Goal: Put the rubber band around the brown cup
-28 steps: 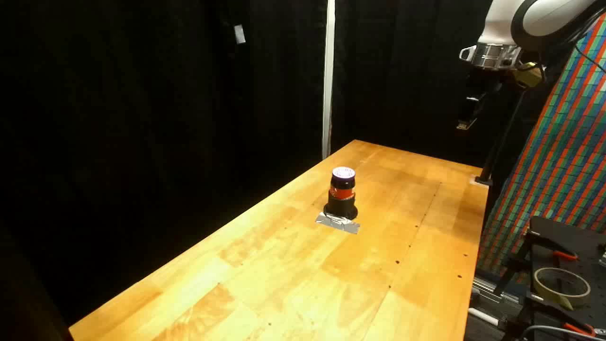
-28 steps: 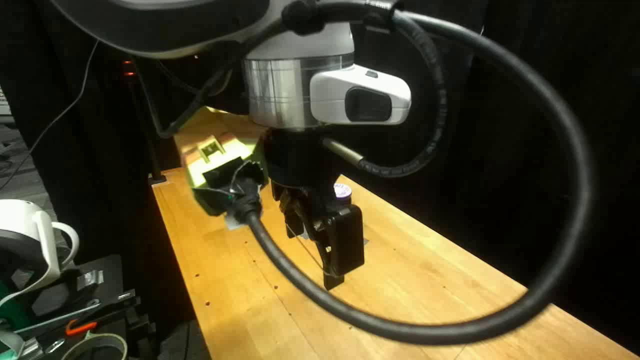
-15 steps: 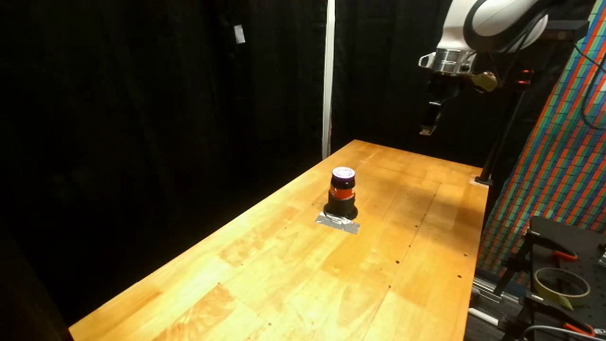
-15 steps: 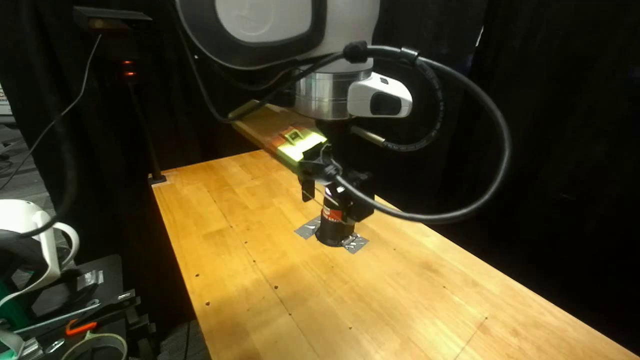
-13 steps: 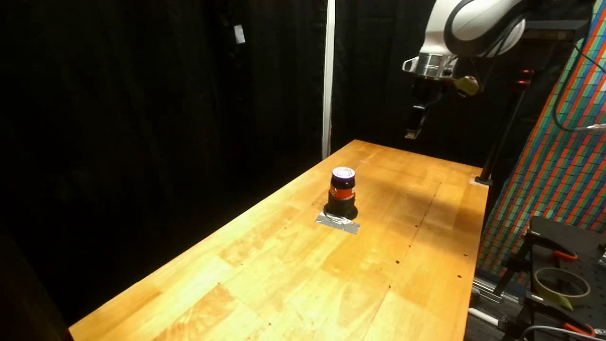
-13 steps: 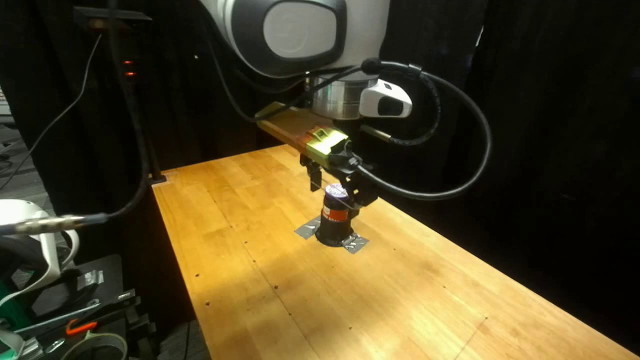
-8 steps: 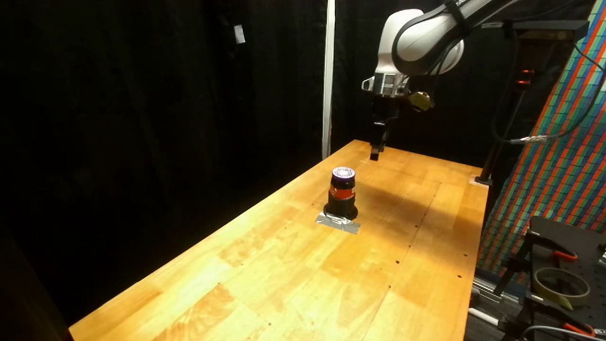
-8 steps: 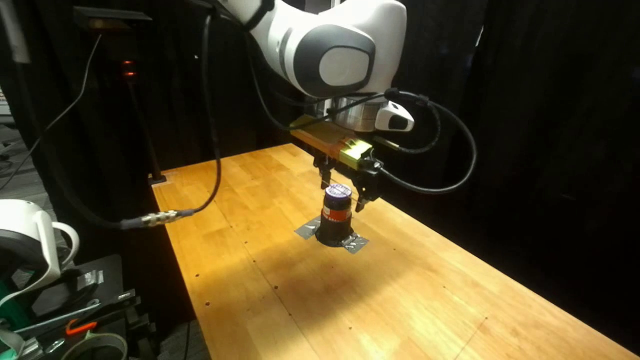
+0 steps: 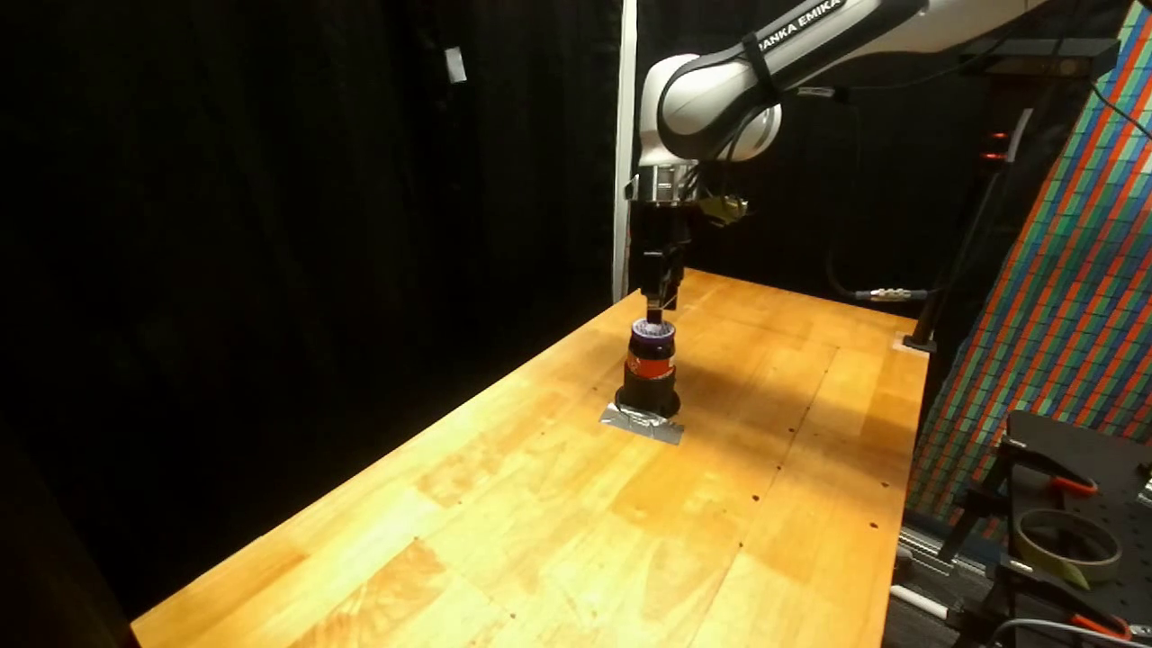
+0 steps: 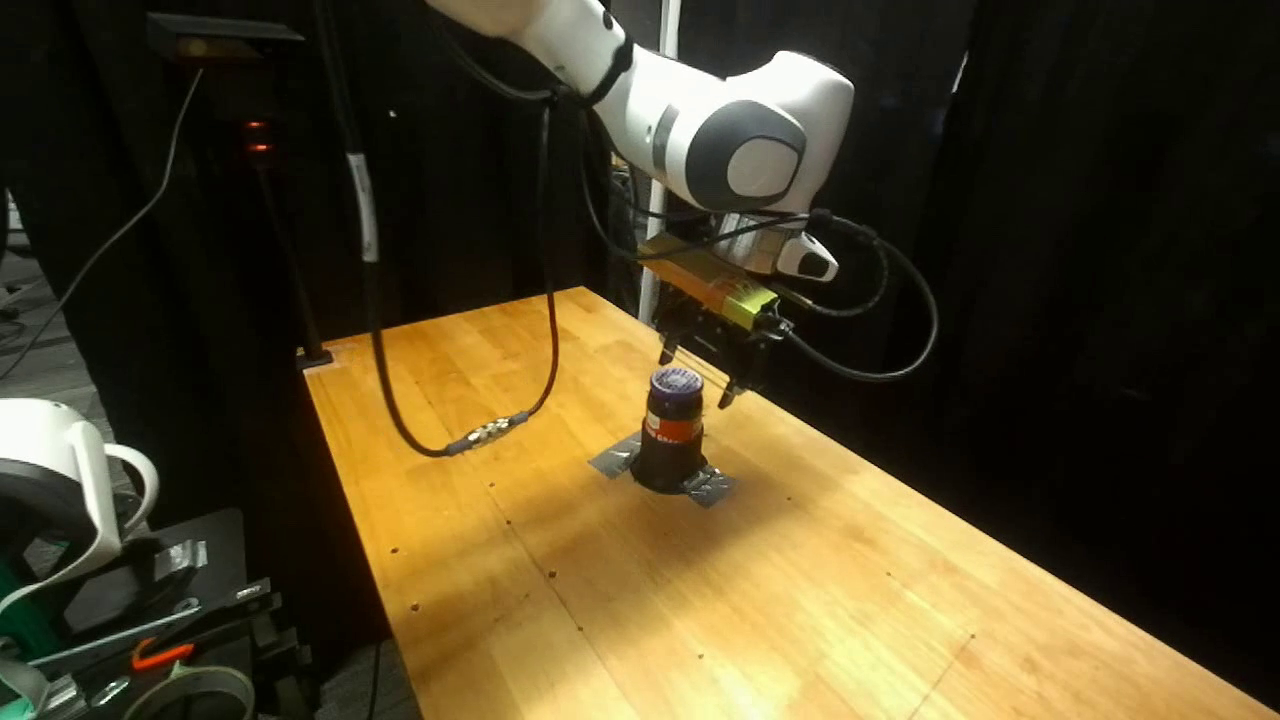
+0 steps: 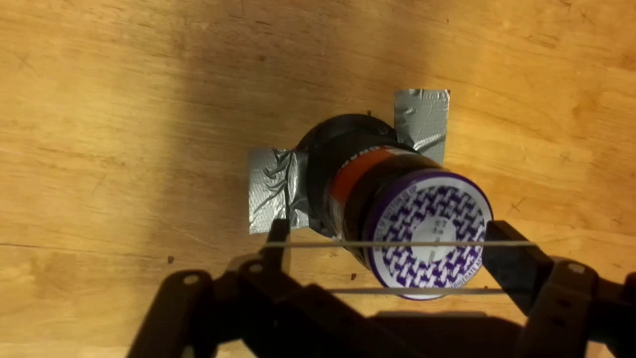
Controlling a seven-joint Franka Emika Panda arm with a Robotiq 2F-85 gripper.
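Below the gripper (image 11: 387,233) stands the brown cup (image 10: 674,425), upright, silver tape (image 11: 271,191) at its base.
Fingers (image 11: 516,263) well apart; rubber band (image 11: 401,244) stretches between them, two strands crossing over the lid (image 11: 432,219) in wrist view.

Above the silver ring (image 9: 668,183), the arm (image 10: 660,100) is showing white shells with dark trim (image 10: 715,150), a pale cap (image 10: 763,166) and a black strap (image 9: 761,68); white letters (image 9: 799,25) are spelling "ANKA EMIKA" on the trim. Beside the ring, a white handle (image 10: 794,257) is framing a black pad (image 10: 815,265), and black cables (image 10: 878,377) are looping. Below the ring, a yellow-green box (image 10: 708,280) is jutting out, and the black tool (image 11: 387,233) is bearing pale round pins (image 11: 190,279).
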